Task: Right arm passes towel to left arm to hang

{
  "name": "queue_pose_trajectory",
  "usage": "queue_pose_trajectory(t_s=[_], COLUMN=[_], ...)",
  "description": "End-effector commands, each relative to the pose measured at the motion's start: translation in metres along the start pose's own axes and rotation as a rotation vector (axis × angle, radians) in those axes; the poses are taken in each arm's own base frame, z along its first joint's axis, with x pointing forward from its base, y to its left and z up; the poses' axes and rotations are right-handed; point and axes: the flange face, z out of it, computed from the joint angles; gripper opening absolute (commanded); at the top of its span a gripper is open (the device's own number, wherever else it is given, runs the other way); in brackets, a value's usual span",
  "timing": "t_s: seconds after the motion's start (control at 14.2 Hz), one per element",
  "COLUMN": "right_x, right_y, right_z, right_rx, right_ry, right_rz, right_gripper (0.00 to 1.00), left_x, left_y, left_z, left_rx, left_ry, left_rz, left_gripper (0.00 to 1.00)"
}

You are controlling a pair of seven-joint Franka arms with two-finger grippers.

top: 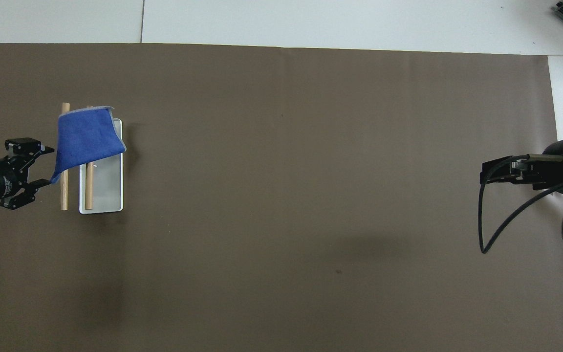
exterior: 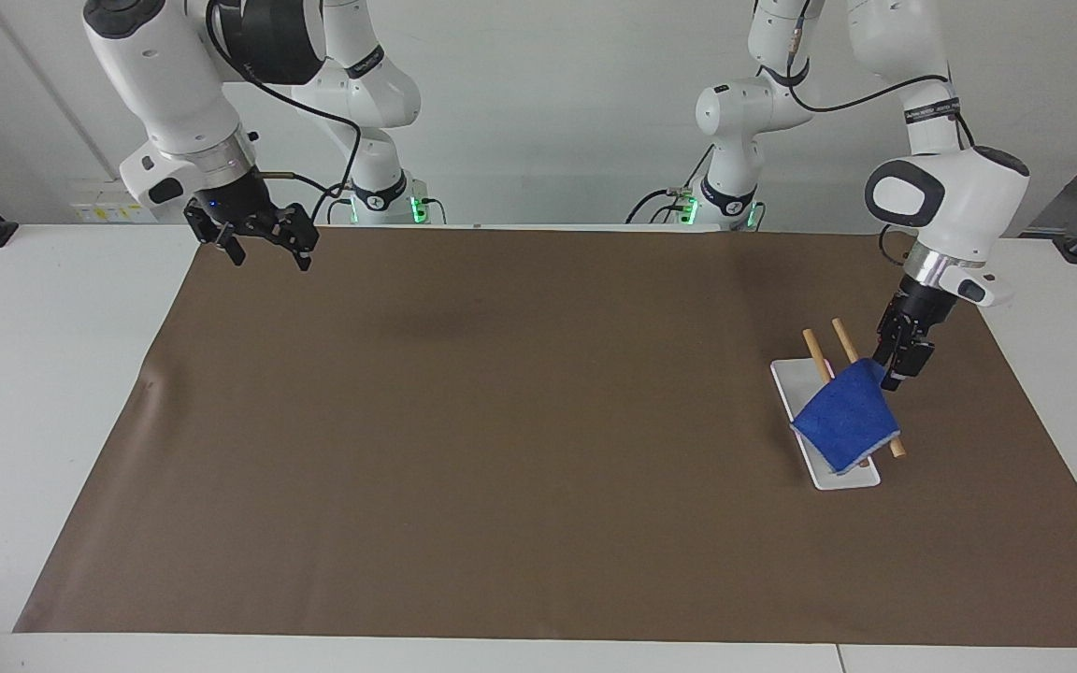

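Draping two round wooden rack bars (exterior: 840, 344) (top: 64, 188), the deep-blue terry towel (exterior: 845, 416) (top: 85, 138) hangs beside the left gripper (exterior: 897, 366) (top: 34, 166), fingers spread; the right gripper (exterior: 263, 245) (top: 494, 173), also spread, waits apart.

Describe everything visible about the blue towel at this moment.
The towel is a small deep-blue terry cloth with pale grey edging. It hangs draped over the two wooden bars of the rack above its white base, at the left arm's end of the table. The open left claw sits beside its lower corner.
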Motion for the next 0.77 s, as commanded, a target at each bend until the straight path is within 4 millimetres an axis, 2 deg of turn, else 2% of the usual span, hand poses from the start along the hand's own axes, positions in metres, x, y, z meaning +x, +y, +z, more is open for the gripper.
queue_pose_trajectory(t_s=[0.0,0.21,0.35,0.49,0.7], right_x=[0.001,0.026,0.021,0.019,0.016], right_y=[0.007,0.012,0.009,0.011,-0.004], right_z=[-0.007,-0.014,-0.007,-0.002,-0.001], right_rx=[0.006,0.006,-0.023,-0.079,-0.072], right_ry=[0.020,0.001,-0.003,0.019,0.018], right_rz=[0.014,0.027,0.007,-0.021,-0.028], right_gripper=[1.00,1.00,1.00,1.00,1.00], left_x=[0.009,0.016,0.017,0.007,-0.007], left_y=[0.025,0.060,0.080,0.097,0.107], left_z=[-0.010,-0.025,-0.035,-0.045,-0.062], left_rx=[-0.028,0.004,0.104,0.167,0.232], left_ry=[0.002,-0.023,-0.013,-0.011,-0.076], left_rz=[0.024,0.106,0.230,0.337,0.564], left_gripper=[1.00,1.00,1.00,1.00,1.00])
